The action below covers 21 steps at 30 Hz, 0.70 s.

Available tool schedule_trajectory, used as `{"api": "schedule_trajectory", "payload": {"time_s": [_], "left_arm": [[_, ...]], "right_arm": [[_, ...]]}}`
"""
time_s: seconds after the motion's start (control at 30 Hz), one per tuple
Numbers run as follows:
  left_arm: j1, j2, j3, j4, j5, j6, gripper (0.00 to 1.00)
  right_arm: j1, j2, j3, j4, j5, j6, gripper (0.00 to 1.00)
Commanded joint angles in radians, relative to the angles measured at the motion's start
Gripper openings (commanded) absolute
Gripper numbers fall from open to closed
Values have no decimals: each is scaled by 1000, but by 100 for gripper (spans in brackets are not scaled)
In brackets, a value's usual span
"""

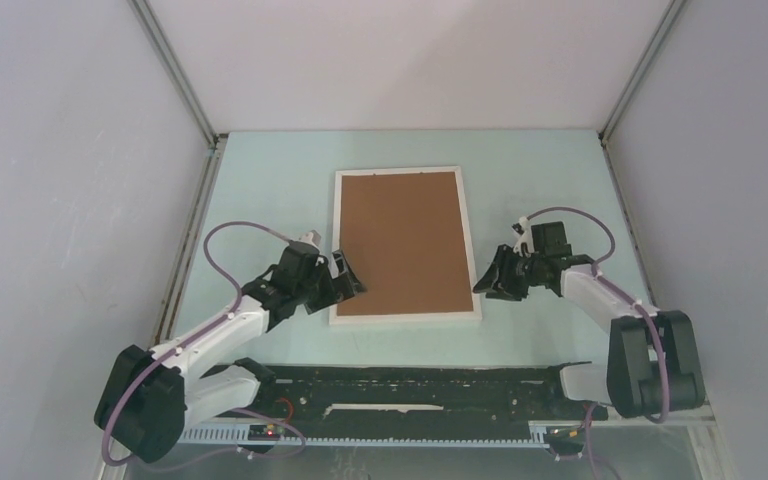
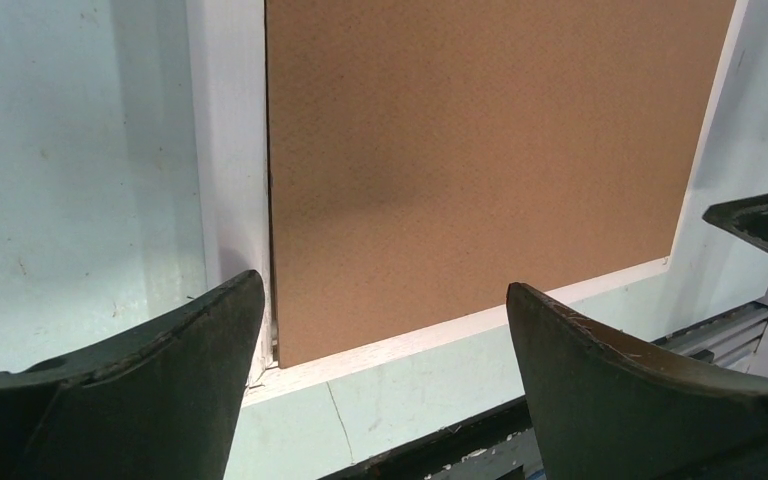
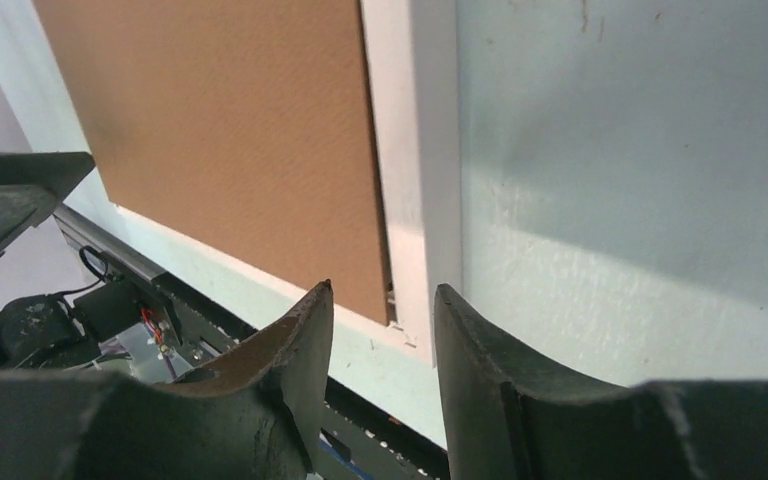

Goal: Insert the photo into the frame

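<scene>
Nearest the camera above, one dark rail point(image 1: 410, 385) ran along the table's point(image 1: 270, 180) near edge. Two arms rose from it, the left arm point(image 1: 210, 335) from 7 o'clock and the right arm point(image 1: 600, 295) from 5 o'clock. Each arm carried one gripper, two in all, and both reached inward toward the middle.

The left gripper point(image 1: 350, 280) sat at the 8 o'clock corner of the frame point(image 1: 405, 318). Its two fingers point(image 2: 200, 340) were spread wide. In its wrist view the frame's near left corner lay between them, and contact with the frame could not be told.

The right gripper point(image 1: 485, 285) sat at the frame's 4 o'clock corner. Its two fingers point(image 3: 480, 360) stood only a narrow gap apart, with the near end of the frame's right rail showing in that gap. Whether they touched the rail could not be told.

Just beyond both grippers lay the single white frame, flat on the pale green table at the centre. Its long sides ran from 6 to 12 o'clock. One brown backing board point(image 1: 400, 245) filled its opening, with white rail showing on all four sides. The photo could not be seen in any view.

Farthest off, at 12 o'clock, the table met a plain pale wall.
</scene>
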Motion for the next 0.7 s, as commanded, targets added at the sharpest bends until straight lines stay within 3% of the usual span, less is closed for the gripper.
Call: {"api": "schedule_trajectory", "payload": {"time_s": [0.0, 0.33, 0.67], "left_arm": [[-5, -10, -18, 10, -2, -17, 100], [-5, -78, -47, -22, -68, -32, 100], [-7, 17, -63, 138, 65, -61, 100]], "right_arm": [[30, -75, 10, -64, -28, 4, 49], [87, -53, 10, -45, 4, 26, 44], [117, 45, 7, 53, -32, 56, 43]]}}
